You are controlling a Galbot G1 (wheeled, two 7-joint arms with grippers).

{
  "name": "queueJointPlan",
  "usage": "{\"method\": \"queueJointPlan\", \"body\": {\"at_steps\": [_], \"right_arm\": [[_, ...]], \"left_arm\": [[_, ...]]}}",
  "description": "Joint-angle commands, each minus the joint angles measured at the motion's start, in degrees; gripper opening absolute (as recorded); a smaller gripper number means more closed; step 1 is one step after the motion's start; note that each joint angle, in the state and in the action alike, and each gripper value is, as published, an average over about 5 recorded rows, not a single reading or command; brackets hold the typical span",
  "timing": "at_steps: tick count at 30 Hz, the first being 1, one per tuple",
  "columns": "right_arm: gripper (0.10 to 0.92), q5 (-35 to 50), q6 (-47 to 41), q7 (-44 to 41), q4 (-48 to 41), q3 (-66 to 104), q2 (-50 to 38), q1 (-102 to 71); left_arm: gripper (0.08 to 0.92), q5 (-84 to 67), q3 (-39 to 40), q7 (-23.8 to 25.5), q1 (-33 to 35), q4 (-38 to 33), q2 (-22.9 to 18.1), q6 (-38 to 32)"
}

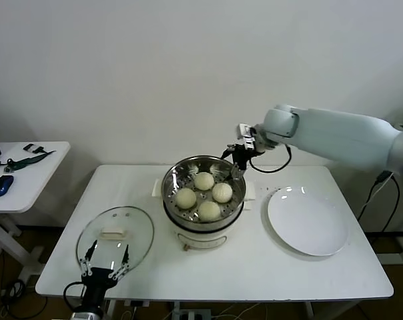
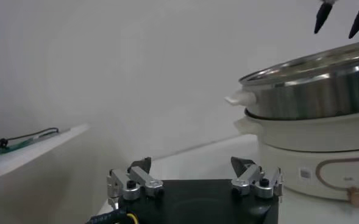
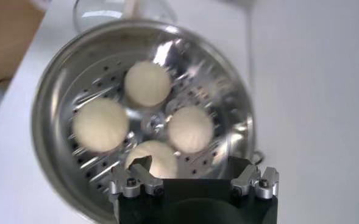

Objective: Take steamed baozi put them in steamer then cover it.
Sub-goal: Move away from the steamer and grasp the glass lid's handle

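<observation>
Head view: four steamed baozi (image 1: 203, 195) on the perforated tray of the steamer (image 1: 203, 220), table (image 1: 255, 267) centre; cover (image 1: 115, 235) flat beside it (robot's left); white plate (image 1: 307, 222) opposite. Right gripper (image 1: 238, 160) above the steamer's far rim. Left gripper (image 1: 107, 267) at the near table edge.

Left wrist view: fingers (image 2: 133, 180) spread, holding nothing.

Right wrist view: fingers (image 3: 255, 181) apart, empty, over the buns.
</observation>
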Motion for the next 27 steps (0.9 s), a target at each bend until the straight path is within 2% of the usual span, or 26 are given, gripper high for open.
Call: {"method": "queueJointPlan", "body": {"at_steps": [1,9,16,22,27], "right_arm": [[0.823,0.38,14.29,23.93,9.26,19.29,-18.64,-17.24],[0.823,-3.07,16.19,30.09,14.00,48.99,-23.51,-45.03],[0.823,-7.81,16.86,32.19,16.88,75.34,-22.27,-69.78],[0.823,-10.60,17.42,32.26,17.83,90.44,-18.16,-83.62],[0.823,-12.50,17.26,31.36,18.21,99.22,-12.76,-92.04]], "left_arm": [[0.823,2.00,-0.49,-0.20,-1.17,0.37,-0.48,0.52],[0.823,4.22,-1.72,-0.29,-1.95,-0.45,-0.68,3.14],[0.823,11.64,-2.76,-0.51,-2.98,-1.39,-0.74,4.90],[0.823,23.53,-4.87,-1.66,-4.25,-1.86,-0.33,6.08],[0.823,44.54,-7.75,-1.87,-6.01,-1.32,0.88,5.94]]}}
